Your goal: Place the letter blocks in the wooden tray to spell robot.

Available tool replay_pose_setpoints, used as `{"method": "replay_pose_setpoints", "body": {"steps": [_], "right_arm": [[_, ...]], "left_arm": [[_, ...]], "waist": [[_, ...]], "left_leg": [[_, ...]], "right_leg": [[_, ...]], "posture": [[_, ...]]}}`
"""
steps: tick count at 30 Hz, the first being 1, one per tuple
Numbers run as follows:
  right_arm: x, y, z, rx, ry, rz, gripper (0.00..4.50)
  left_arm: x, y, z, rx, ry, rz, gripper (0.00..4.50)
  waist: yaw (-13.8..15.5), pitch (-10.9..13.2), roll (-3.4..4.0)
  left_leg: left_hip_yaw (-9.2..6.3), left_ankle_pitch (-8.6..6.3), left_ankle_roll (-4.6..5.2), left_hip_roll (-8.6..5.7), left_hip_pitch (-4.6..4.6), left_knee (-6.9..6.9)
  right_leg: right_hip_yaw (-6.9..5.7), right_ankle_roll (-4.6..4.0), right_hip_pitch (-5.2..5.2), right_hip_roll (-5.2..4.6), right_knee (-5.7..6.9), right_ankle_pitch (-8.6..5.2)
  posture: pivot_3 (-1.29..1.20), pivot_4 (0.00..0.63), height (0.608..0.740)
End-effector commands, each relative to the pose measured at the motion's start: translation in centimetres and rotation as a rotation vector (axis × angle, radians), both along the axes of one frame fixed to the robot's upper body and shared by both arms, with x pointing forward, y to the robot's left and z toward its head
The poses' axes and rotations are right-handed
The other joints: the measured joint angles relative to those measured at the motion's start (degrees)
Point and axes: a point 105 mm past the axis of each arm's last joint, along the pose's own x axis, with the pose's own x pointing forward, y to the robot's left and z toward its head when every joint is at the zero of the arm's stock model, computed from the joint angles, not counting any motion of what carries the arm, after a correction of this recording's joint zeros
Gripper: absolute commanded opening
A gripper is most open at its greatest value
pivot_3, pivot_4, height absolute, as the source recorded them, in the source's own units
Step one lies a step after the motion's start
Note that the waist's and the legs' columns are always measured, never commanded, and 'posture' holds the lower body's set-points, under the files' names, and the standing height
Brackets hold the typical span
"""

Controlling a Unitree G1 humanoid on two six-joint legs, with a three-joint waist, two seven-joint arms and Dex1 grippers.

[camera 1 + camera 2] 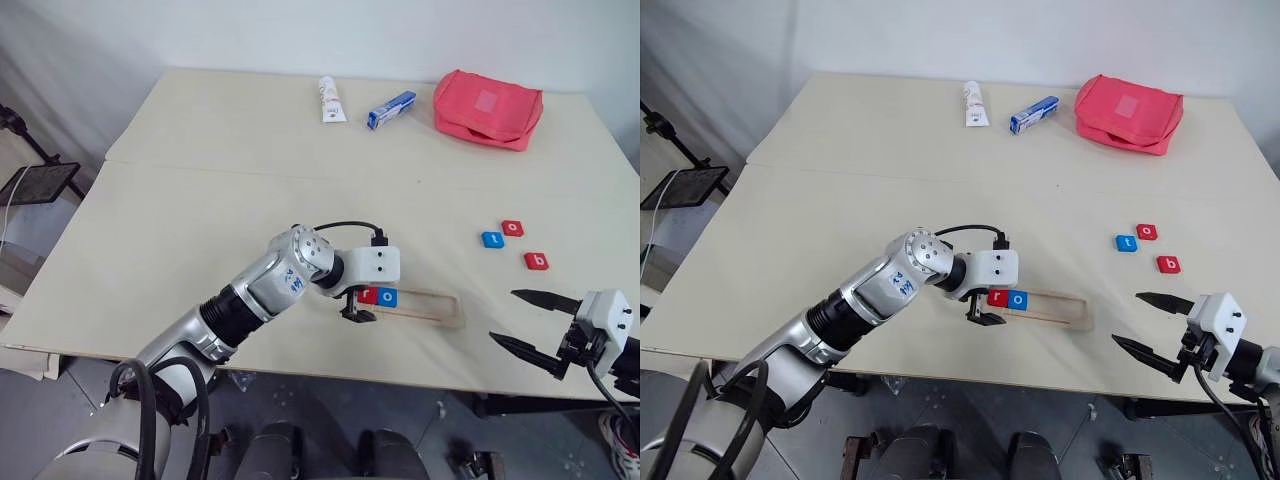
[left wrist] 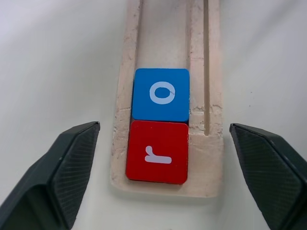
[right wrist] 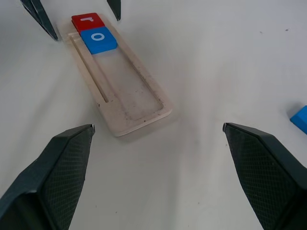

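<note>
The wooden tray (image 1: 425,307) lies near the table's front edge. At its left end a red "r" block (image 1: 368,295) and a blue "o" block (image 1: 388,297) sit side by side in the groove. My left gripper (image 1: 357,312) stands open over that end, a finger on each side of the tray (image 2: 206,158), holding nothing. Three loose blocks lie to the right: a blue "t" (image 1: 492,239), a red "o" (image 1: 512,227) and a red "b" (image 1: 536,261). My right gripper (image 1: 504,315) is open and empty, to the right of the tray.
At the back of the table lie a white tube (image 1: 331,100), a blue-and-white box (image 1: 391,109) and a red pouch (image 1: 487,108). The table's front edge runs just below the tray and the right gripper.
</note>
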Motion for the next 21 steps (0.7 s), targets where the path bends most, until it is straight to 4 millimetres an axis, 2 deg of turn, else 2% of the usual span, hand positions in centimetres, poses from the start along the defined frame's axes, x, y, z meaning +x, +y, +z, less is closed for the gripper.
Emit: {"method": "replay_pose_setpoints", "body": {"steps": [1, 4, 8, 15, 18, 21], "right_arm": [[-0.2, -0.4, 1.3, 0.004, -0.055, -0.025, 4.5], [-0.5, -0.5, 1.7, 0.003, -0.07, -0.044, 4.5], [-0.6, -1.2, 2.1, 0.021, -0.065, -0.152, 4.5], [0.4, -1.7, 2.6, 0.083, -0.134, -0.38, 4.5], [1.4, -2.2, 3.0, 0.133, -0.179, -0.527, 4.5], [2.2, -1.9, 2.5, 0.206, -0.172, -0.614, 4.5]], "left_arm": [[0.0, -0.6, 1.3, -0.028, -0.051, -0.03, 4.46], [0.1, -0.4, 2.6, -0.068, -0.066, -0.023, 4.46], [0.7, 1.0, 4.1, -0.163, -0.098, -0.002, 4.46], [0.6, 1.9, 5.7, -0.494, -0.11, -0.008, 4.46], [0.3, 3.2, 6.2, -0.647, -0.09, -0.041, 4.46], [0.0, 5.1, 6.7, -0.731, -0.127, -0.136, 4.46]], "waist": [[0.0, 0.0, 0.0], [0.1, 0.0, 0.0], [0.0, 0.0, 0.01], [-0.1, 0.0, 0.03], [-0.1, 0.0, 0.03], [-0.2, 0.0, 0.07]], "left_leg": [[0.0, 0.0, 0.0, -0.01, 0.0, 0.0], [0.0, 0.0, 0.0, -0.01, -0.01, 0.01], [-0.01, 0.0, 0.0, 0.02, 0.0, 0.01], [0.0, 0.0, -0.01, 0.04, 0.09, 0.0], [-0.01, 0.0, 0.0, 0.0, 0.09, 0.03], [-0.01, 0.0, -0.01, 0.03, 0.12, 0.03]], "right_leg": [[0.0, 0.0, 0.0, -0.01, 0.0, 0.0], [0.0, 0.0, 0.0, -0.01, 0.0, 0.0], [0.0, 0.0, 0.0, 0.0, 0.01, 0.0], [0.03, 0.0, 0.01, -0.03, 0.08, 0.0], [0.03, 0.0, 0.01, -0.07, 0.11, 0.0], [0.01, 0.0, 0.0, -0.04, 0.14, 0.0]], "posture": [[0.0, 0.15, 0.74], [0.0, 0.15, 0.74], [0.0, 0.15, 0.74], [0.0, 0.15, 0.74], [0.0, 0.15, 0.74], [0.0, 0.15, 0.74]]}}
